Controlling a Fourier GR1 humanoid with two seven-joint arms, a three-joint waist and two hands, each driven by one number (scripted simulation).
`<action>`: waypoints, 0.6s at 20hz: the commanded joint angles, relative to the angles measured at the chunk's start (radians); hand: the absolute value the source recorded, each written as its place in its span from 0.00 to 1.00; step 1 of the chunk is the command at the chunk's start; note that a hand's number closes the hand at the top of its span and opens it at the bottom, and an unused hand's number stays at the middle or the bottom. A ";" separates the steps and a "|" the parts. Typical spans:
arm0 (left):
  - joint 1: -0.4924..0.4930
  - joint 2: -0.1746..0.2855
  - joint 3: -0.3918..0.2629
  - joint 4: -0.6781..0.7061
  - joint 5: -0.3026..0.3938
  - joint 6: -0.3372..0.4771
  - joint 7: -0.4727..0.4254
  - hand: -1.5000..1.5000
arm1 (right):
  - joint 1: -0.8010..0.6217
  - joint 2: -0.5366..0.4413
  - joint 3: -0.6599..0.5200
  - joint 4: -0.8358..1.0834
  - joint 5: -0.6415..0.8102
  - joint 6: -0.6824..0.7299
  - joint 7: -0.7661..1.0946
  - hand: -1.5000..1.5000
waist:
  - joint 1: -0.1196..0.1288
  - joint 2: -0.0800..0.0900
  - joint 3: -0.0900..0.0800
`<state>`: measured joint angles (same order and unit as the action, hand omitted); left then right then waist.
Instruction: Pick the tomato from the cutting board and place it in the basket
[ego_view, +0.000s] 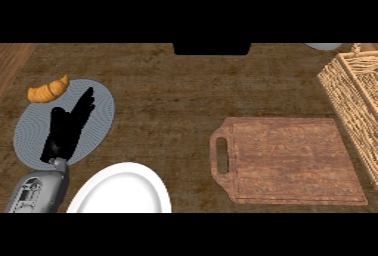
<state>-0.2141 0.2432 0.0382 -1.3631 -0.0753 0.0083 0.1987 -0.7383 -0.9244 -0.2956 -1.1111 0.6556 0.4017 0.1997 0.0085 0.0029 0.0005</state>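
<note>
The brown wooden cutting board (291, 160) lies at the right of the counter with its handle slot toward the left, and its top is bare. No tomato shows anywhere in the head view. The wicker basket (354, 95) stands along the right edge, partly cut off, and its inside is hidden. My left hand (66, 127) is at the far left, open with straight fingers stretched over a grey plate, far from the board. My right hand is out of view.
The grey plate (103, 107) at the left carries a croissant (48, 91) at its far rim. A white plate (122, 192) sits at the lower edge. A black object (211, 48) and a white object (325, 46) lie at the back.
</note>
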 joint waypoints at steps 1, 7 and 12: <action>-0.043 -0.018 -0.018 0.005 -0.025 0.010 0.051 0.50 | -0.009 0.015 0.032 0.139 0.057 -0.074 -0.092 1.00 | 0.005 0.002 0.000; 0.008 -0.020 0.001 0.001 -0.021 0.009 -0.005 0.50 | -0.003 0.077 -0.042 0.243 -0.015 -0.067 -0.074 1.00 | 0.003 0.001 0.000; -0.054 -0.039 -0.016 -0.011 -0.038 0.017 0.065 0.50 | -0.001 0.108 -0.081 0.346 -0.045 -0.129 -0.154 0.00 | 0.001 0.002 0.000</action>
<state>-0.2102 0.2221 0.0292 -1.4029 -0.0970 0.0125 0.2302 -0.7236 -0.8387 -0.3601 -0.8487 0.6232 0.3065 0.0933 0.0107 0.0025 0.0006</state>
